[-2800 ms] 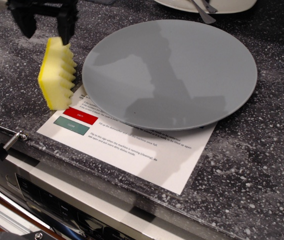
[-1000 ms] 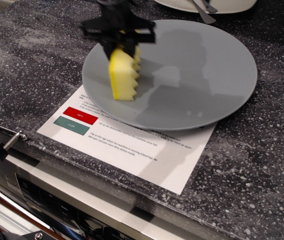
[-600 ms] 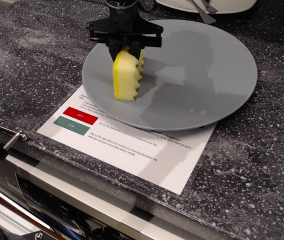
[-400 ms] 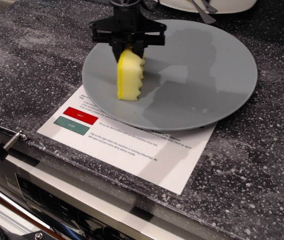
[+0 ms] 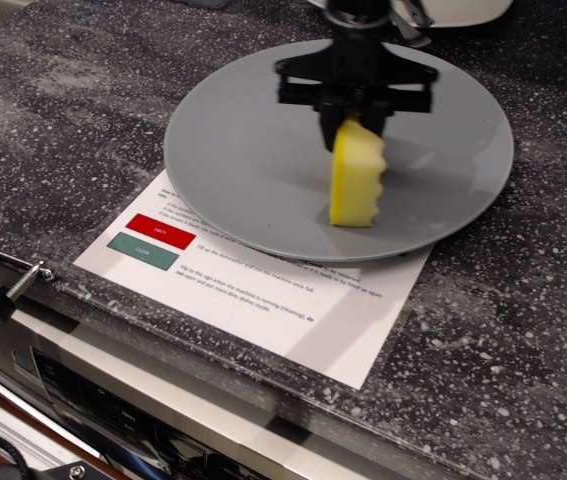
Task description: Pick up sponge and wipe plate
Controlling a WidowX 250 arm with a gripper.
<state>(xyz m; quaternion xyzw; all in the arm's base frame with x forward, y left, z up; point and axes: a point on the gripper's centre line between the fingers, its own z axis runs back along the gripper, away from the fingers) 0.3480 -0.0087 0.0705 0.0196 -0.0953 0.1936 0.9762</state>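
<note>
The large round grey plate (image 5: 243, 150) lies on a white sheet on the dark speckled counter. My black gripper (image 5: 355, 112) hangs over the plate's middle right and is shut on the top of the yellow sponge (image 5: 356, 182). The sponge hangs upright with its wavy edge to the right, and its lower end rests on the plate near the front rim.
A white printed sheet (image 5: 283, 300) with a red and a green label lies under the plate's front. A white dish (image 5: 463, 10) with a metal utensil stands at the back edge. The counter's front edge and an appliance panel (image 5: 113, 400) run below.
My gripper has carried the sponge from beside the plate's left edge to the plate's middle right, with the sponge's lower end now on the plate.
</note>
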